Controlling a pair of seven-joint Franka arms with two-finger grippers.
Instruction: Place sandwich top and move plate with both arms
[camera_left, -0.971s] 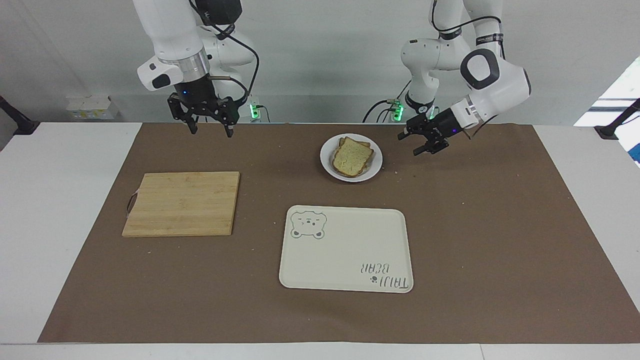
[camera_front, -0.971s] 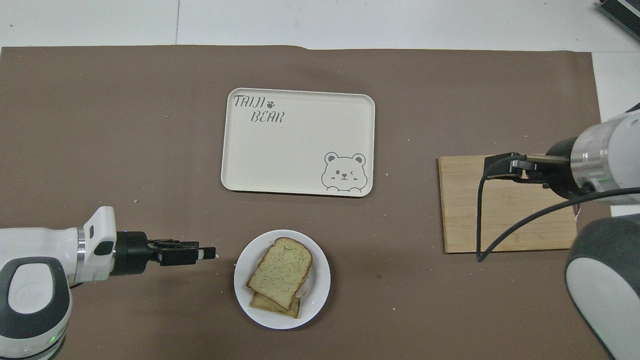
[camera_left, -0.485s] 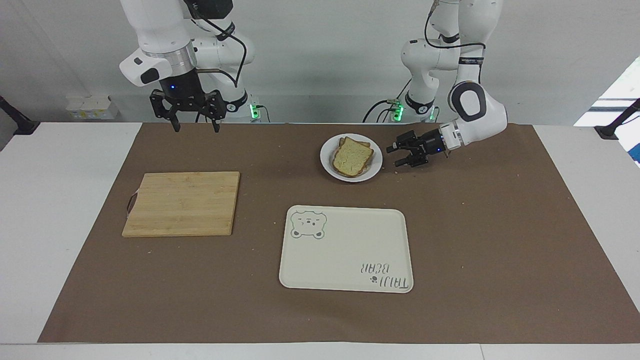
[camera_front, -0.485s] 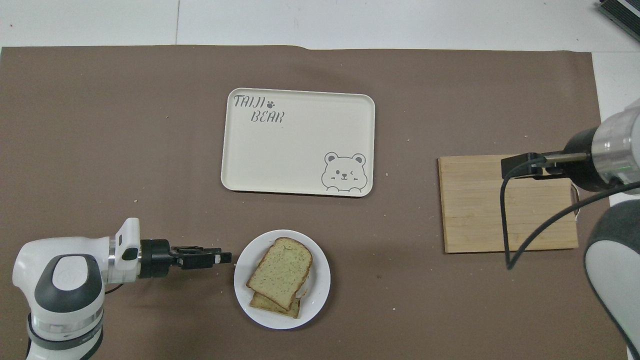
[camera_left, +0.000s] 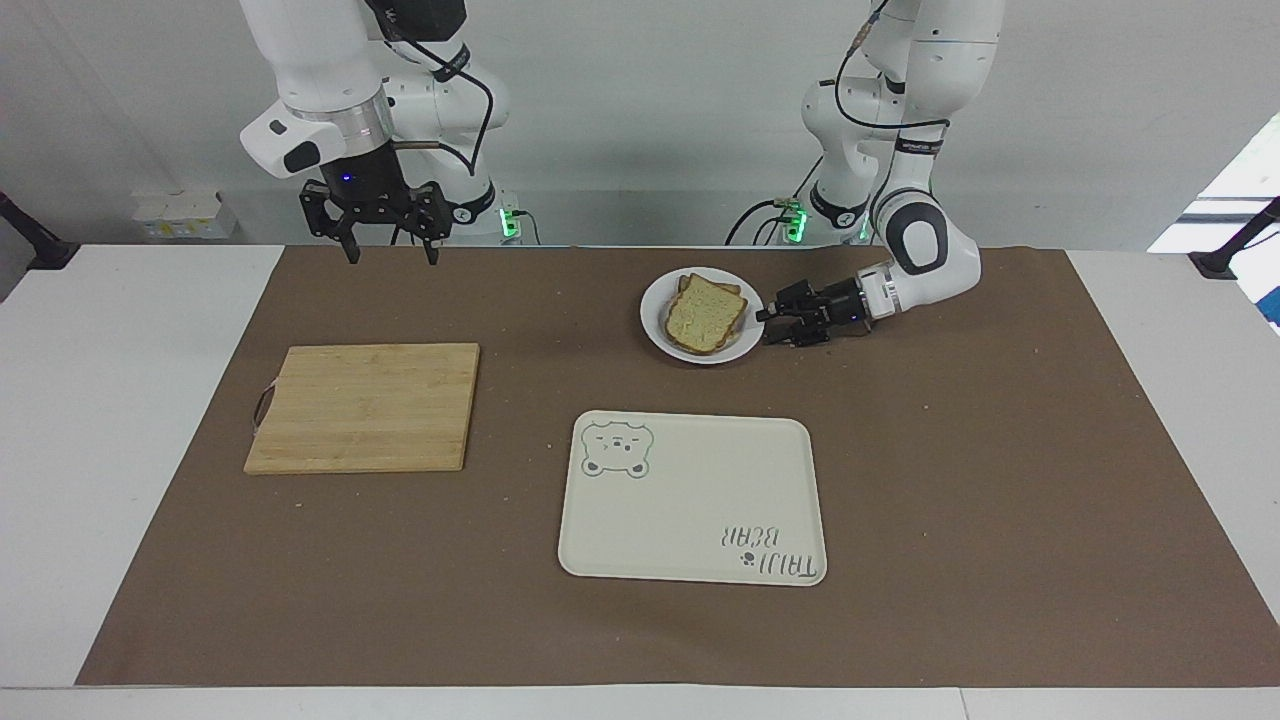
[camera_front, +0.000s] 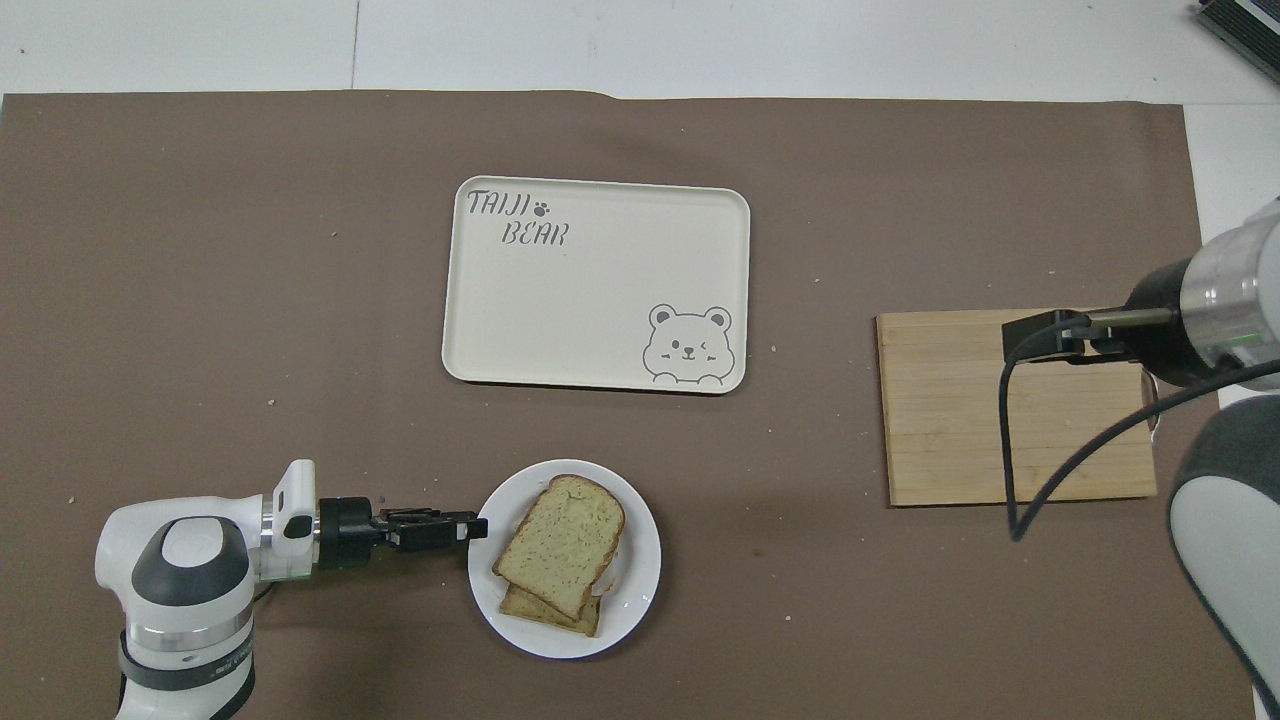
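Reading "TAIJI BEAR" on cream tray (camera_front: 600, 300)

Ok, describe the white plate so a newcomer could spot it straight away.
Start from the cream bear tray in the middle of the brown mat. The plate lies nearer the robots than it, at the left gripper. It is the only round dish, carrying stacked bread slices.

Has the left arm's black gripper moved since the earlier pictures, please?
Yes: the left gripper has come down and toward the small white plate, now reaching its rim.
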